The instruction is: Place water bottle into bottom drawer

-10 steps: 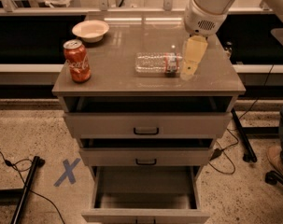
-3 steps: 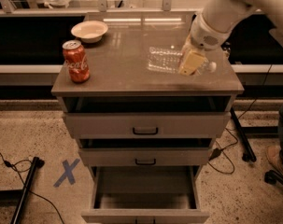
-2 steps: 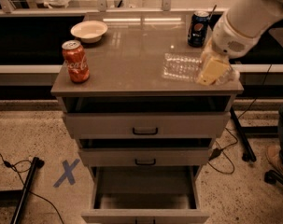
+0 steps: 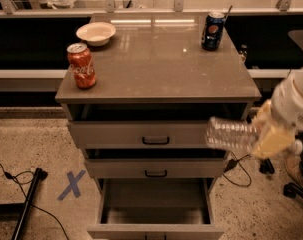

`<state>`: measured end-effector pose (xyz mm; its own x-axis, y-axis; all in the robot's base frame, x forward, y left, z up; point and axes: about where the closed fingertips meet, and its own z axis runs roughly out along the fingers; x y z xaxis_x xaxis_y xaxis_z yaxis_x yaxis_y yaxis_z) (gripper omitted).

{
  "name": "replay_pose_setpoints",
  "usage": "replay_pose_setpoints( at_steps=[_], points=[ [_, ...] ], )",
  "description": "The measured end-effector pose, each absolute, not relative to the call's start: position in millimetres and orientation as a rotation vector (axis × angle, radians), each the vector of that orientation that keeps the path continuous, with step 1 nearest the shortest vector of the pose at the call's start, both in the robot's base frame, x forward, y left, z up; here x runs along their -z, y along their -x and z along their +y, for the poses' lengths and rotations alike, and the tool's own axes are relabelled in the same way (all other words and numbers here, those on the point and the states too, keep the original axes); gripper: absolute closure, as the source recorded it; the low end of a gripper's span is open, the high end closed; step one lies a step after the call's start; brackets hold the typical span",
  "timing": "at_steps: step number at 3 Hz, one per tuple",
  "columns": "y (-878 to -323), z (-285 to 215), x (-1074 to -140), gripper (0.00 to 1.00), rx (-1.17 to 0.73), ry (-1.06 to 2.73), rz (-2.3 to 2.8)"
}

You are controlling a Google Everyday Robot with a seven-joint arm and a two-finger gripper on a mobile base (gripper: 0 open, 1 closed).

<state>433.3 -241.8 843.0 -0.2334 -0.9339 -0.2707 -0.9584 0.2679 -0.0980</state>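
The water bottle (image 4: pixel 230 134) is clear ribbed plastic and lies sideways in the air at the right, in front of the top drawer's right end. My gripper (image 4: pixel 263 136) is shut on its right end, with yellowish fingers (image 4: pixel 272 140) around it, off the cabinet's right side. The bottom drawer (image 4: pixel 153 209) is pulled open at the base of the cabinet, below and left of the bottle, and its inside looks empty.
On the cabinet top (image 4: pixel 161 59) stand a red Coca-Cola can (image 4: pixel 81 66), a white bowl (image 4: pixel 96 33) and a dark blue Pepsi can (image 4: pixel 212 31). Two shallower drawers (image 4: pixel 156 139) with black handles sit slightly open. A blue X (image 4: pixel 71 185) marks the floor at left.
My gripper has lifted the water bottle off the cabinet top and carried it right and down, past the cabinet's right edge to top-drawer height. The Pepsi can is now uncovered.
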Motion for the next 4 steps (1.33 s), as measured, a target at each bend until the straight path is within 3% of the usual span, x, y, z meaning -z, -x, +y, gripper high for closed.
replay_pose_setpoints(
  at_steps=[2,4],
  points=[
    [-427,-239,-819,1.0,-0.2,1.742,2.276],
    [-429,-142,-668,1.0,-0.545,1.725,2.2]
  ],
)
